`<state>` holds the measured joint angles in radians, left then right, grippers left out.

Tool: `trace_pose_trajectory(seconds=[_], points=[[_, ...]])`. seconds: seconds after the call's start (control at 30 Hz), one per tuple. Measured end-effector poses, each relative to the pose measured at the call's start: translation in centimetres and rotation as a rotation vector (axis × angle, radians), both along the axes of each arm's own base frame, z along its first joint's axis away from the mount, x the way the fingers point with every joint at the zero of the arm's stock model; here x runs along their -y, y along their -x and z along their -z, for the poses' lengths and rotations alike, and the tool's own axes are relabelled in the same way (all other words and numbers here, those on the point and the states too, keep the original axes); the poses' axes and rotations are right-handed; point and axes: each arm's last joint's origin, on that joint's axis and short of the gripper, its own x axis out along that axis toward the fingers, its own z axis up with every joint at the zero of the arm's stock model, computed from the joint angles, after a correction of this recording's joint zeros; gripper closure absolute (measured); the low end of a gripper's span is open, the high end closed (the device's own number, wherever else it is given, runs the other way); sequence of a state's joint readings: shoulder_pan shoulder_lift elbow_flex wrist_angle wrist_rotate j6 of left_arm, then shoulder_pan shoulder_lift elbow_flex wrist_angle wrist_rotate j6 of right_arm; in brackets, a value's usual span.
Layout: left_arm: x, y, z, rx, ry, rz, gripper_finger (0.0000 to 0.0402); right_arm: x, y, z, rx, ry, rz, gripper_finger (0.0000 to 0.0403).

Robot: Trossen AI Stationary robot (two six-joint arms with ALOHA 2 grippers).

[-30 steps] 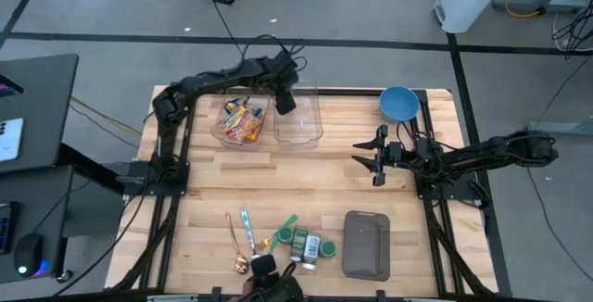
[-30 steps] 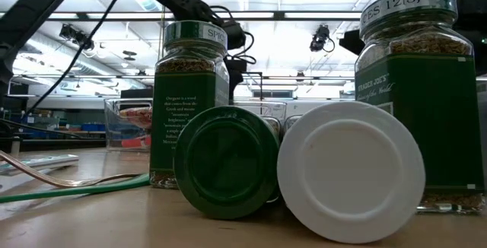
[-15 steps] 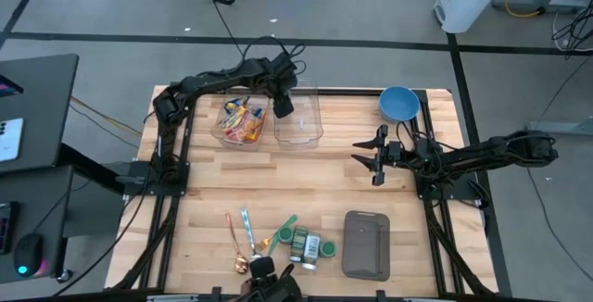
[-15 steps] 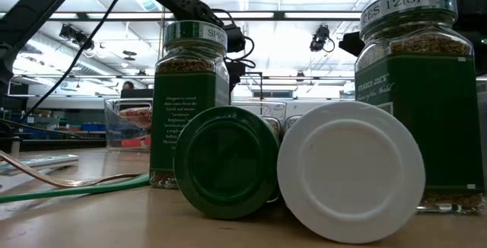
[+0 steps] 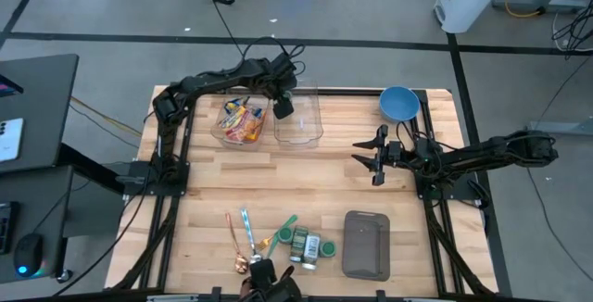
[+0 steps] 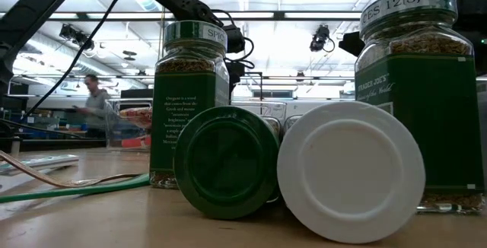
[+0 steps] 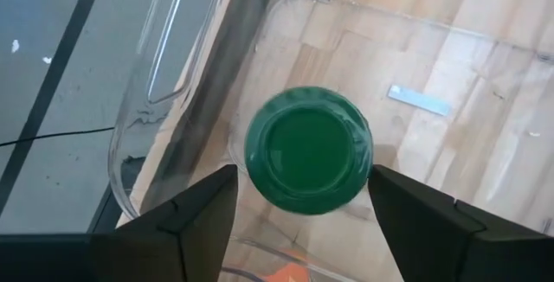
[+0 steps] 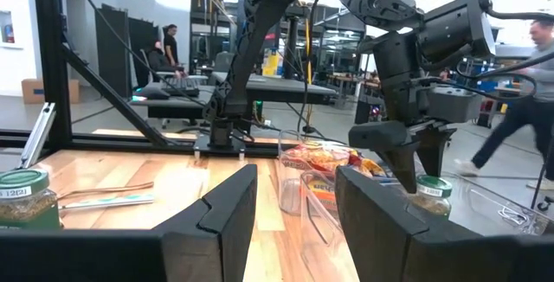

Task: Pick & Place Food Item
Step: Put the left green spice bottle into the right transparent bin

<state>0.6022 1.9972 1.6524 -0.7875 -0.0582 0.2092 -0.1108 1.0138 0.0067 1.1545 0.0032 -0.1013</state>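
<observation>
A spice jar with a green lid [image 7: 307, 148] sits upright inside the empty clear container [image 5: 301, 121] at the table's far middle; its base is hidden under the lid. My left gripper [image 7: 303, 178] hangs over it, pointing steeply down and open. One finger stands on each side of the lid with a narrow gap showing. From the right wrist view the jar [image 8: 430, 197] shows just below those fingers. My right gripper [image 5: 371, 158] waits open at the table's right, held level and holding nothing.
A second clear container [image 5: 239, 121] with snack packets stands left of the first. A blue bowl [image 5: 398, 103] sits at the far right. Near the front edge lie cutlery [image 5: 246, 237], spice jars [image 5: 304, 245] and a grey tray [image 5: 366, 245].
My left gripper has tipped a little over the clear container without shifting place. A person has walked into the room behind the table in the low view.
</observation>
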Motion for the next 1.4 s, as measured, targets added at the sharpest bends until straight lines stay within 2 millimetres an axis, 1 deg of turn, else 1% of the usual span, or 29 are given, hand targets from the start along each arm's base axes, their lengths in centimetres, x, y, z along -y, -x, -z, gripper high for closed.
trace_pose_trajectory(seconds=[0.13, 0.2, 0.27, 0.33, 0.43, 0.5, 0.57, 0.63, 0.7, 0.77, 0.83, 0.97, 1.07, 1.17, 1.27, 1.4], points=[[0.0, 0.0, -0.1, 0.002, -0.005, 0.006, 0.0142, 0.0, 0.0, 0.0, 0.0, -0.004, -0.001, 0.0236], [0.1, 0.1, -0.6, 0.012, -0.019, 0.018, 0.0142, 0.0, 0.0, 0.0, 0.0, -0.004, -0.001, 0.0236], [0.2, 0.3, -2.0, 0.062, -0.049, 0.028, 0.0142, 0.0, 0.0, 0.0, 0.001, -0.004, -0.001, 0.0236], [0.5, 0.4, -4.0, 0.162, -0.07, 0.044, 0.0141, 0.0, 0.0, 0.0, 0.0, -0.004, 0.0, 0.0236], [1.1, 0.6, -7.6, 0.391, -0.08, 0.099, 0.0143, 0.0, 0.0, 0.0, 0.0, -0.003, 0.0, 0.0236], [1.5, 0.6, -10.3, 0.593, -0.066, 0.169, 0.0144, 0.0, 0.0, 0.0, 0.0, 0.0, 0.0, 0.0236], [2.5, 0.3, -12.2, 0.808, -0.068, 0.263, 0.0145, 0.0, 0.0, 0.0, 0.0, 0.0, 0.0, 0.0236], [3.8, -0.1, -13.2, 1.011, -0.104, 0.346, 0.0145, 0.0, 0.0, 0.0, 0.001, 0.0, 0.0, 0.0236], [5.3, -0.2, -13.2, 1.177, -0.174, 0.4, 0.0145, 0.0, 0.0, 0.0, -0.001, 0.0, 0.0, 0.0236], [6.6, 0.0, -12.4, 1.304, -0.216, 0.435, 0.0145, 0.0, 0.0, 0.0, 0.0, 0.0, 0.0, 0.0236], [7.7, 0.2, -10.7, 1.374, -0.214, 0.449, 0.0145, 0.0, 0.0, 0.0, -0.001, 0.0, 0.0, 0.0236], [10.0, 1.3, -5.5, 1.342, -0.145, 0.455, 0.0145, 0.0, 0.0, 0.0, -0.001, 0.0, -0.001, 0.0236], [12.0, 3.2, -1.9, 1.32, -0.12, 0.446, 0.0145, 0.0, 0.0, 0.0, -0.001, 0.001, -0.006, 0.0236], [14.4, 6.0, 0.7, 1.362, -0.099, 0.445, 0.0145, 0.0, 0.0, 0.0, -0.002, 0.001, -0.008, 0.0236], [17.2, 8.8, 2.3, 1.412, -0.075, 0.485, 0.0145, -0.1, 0.0, 0.0, -0.001, 0.0, -0.013, 0.0236], [20.9, 11.3, 4.4, 1.337, 0.027, 0.56, 0.0145, -0.1, 0.0, 0.0, 0.0, -0.003, -0.014, 0.0236]])
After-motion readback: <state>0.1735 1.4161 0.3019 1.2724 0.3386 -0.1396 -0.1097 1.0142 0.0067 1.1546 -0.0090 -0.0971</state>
